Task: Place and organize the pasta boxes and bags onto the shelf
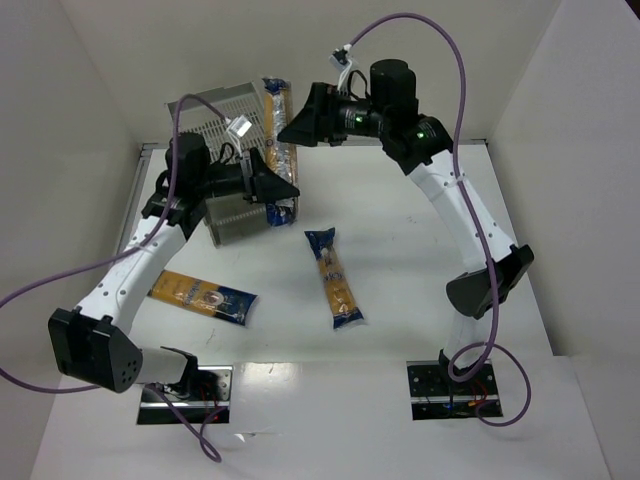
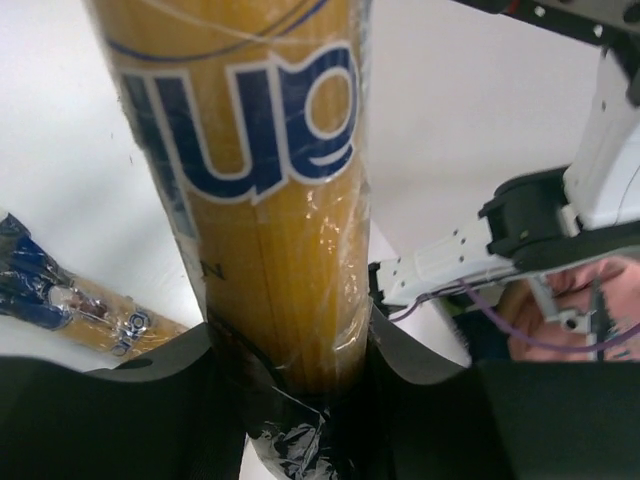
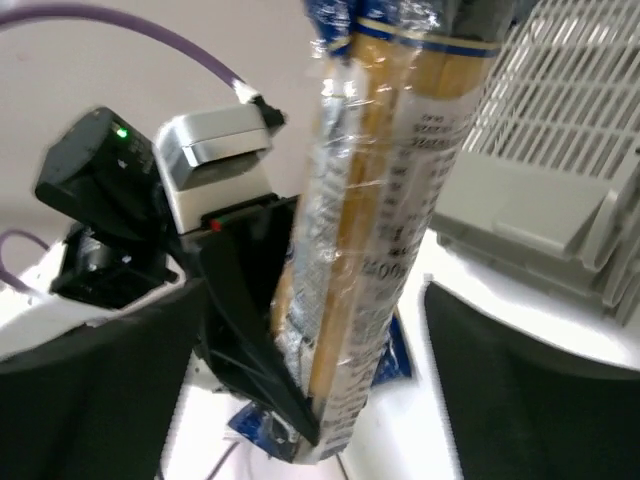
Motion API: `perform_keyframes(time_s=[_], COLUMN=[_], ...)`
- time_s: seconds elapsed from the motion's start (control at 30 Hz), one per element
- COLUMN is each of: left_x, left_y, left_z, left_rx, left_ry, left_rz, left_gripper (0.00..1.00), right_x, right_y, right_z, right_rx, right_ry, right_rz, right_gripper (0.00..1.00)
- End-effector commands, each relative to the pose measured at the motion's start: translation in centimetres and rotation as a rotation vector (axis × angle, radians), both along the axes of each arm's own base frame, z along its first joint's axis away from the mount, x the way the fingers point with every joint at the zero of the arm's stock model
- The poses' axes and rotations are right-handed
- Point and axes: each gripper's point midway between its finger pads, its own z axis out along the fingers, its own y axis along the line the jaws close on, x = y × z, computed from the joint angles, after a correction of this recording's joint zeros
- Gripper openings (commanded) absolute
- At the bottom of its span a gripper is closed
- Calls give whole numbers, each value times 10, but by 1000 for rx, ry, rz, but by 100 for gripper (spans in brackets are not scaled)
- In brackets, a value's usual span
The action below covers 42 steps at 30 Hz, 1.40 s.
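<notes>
Cellophane pasta packet (image 2: 270, 250), long, glossy, pinched by left tool (image 2: 295, 345), right tool (image 3: 315, 330) spread

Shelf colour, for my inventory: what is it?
Light grey shelf, clearest from the right wrist.

Three pasta packets are patterned alike: a yellow-orange middle under glossy clear film, with dark blue ends. On the upper packet (image 2: 270, 200), large dark blue lettering edged in white is seen in the left wrist view. The centre packet (image 1: 334, 278) and lower-left packet (image 1: 203, 295) appear to carry a small blue emblem, though this is too small to confirm. The shelf (image 1: 225, 110) is light grey, pierced with slots and a fine grid. The left gripper (image 1: 285, 190) and right gripper (image 1: 290, 130) are black. The cable (image 1: 463, 75) is purple, and the tabletop (image 1: 400, 250) is white.
</notes>
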Motion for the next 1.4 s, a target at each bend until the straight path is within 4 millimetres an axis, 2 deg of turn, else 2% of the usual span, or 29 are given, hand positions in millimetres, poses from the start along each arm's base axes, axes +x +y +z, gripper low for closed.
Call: perform_keyframes(time_s=[0.0, 0.03, 0.13, 0.17, 0.2, 0.27, 0.3, 0.33, 0.37, 0.43, 0.47, 0.5, 0.53, 0.57, 0.6, 0.7, 0.73, 0.77, 0.8, 0.87, 0.9, 0.93, 0.97, 1.07, 1.1, 1.13, 1.2, 1.23, 1.37], left_x=[3, 8, 18, 23, 24, 20, 23, 19, 22, 34, 39, 50, 57, 63, 72, 90, 95, 101, 111, 127, 132, 137, 137, 147, 151, 154, 166, 167, 180], left_y=[11, 16, 35, 40, 48, 48, 51, 51, 55, 67, 78, 84, 90, 98, 98, 102, 103, 103, 103, 112, 113, 114, 118, 125, 127, 132, 145, 153, 179], left_z=[73, 73, 74, 75, 80, 83, 81, 87, 81, 79, 79, 71, 71, 81, 79, 95, 93, 88, 70, 52, 31, 27, 26, 15, 16, 21, 14, 29, 38], left_rx=[-113, -115, -111, -116, -118, -126, -126, -134, -134, -138, -140, -131, -123, -119, -113, -114, -111, -102, -90, -75, -56, -51, -50, -49, -42, -42, -11, -11, 54], left_ry=[-206, -198, -211, -198, -222, -238, -240, -259, -235, -227, -220, -201, -204, -240, -239, -260, -238, -216, -133, -54, 19, 36, 46, 79, 77, 64, 71, 28, -15], left_rz=[12, 37, 95, 121, 141, 140, 149, 148, 162, 227, 258, 288, 317, 350, 350, 358, 360, 361, 365, 421, 424, 438, 447, 475, 483, 507, 565, 581, 686], left_gripper=[0, 0, 0, 0, 0, 0, 0, 0, 0, 0, 0, 0, 0, 0, 0, 0, 0, 0, 0, 2, 6, 10, 29, 45, 64, 72, 91, 100, 100], right_x=[4, 4, -7, -7, -1, 18, 27, 34, 37, 15, 15, 7, 6, 11, 11, 8, 6, 9, 9, 11, 13, 10, 10, 10, 11, 11, 11, 12, 9], right_y=[-2, -2, -16, -23, -45, -75, -91, -106, -108, -92, -87, -90, -87, -89, -91, -94, -94, -95, -97, -97, -98, -99, -99, -99, -99, -99, -99, -98, -99], right_z=[45, 42, 66, 66, 68, 63, 60, 61, 56, 57, 39, 42, 35, 18, 16, 7, 6, -2, -2, -7, -8, -9, -10, -14, -18, -22, -22, -24, -24], right_rx=[52, 41, 31, 30, 38, 73, 73, 61, 21, 4, -8, -8, -18, -45, -58, -75, -76, -85, -90, -97, -104, -107, -107, -112, -115, -118, -118, -114, -111], right_ry=[-189, -193, -309, -308, -315, -228, -211, -223, -275, -301, -261, -280, -280, -253, -269, -252, -249, -231, -231, -220, -228, -220, -220, -208, -200, -191, -191, -183, -173], right_rz=[-31, -29, -47, -44, -28, -44, -53, -78, -80, -36, -23, -23, -25, -48, -55, -62, -62, -69, -85, -93, -100, -100, -100, -98, -98, -97, -97, -98, -100], right_gripper=[99, 99, 99, 99, 99, 99, 99, 99, 99, 99, 99, 99, 99, 99, 99, 99, 99, 99, 99, 99, 99, 99, 99, 99, 99, 99, 99, 99, 99])
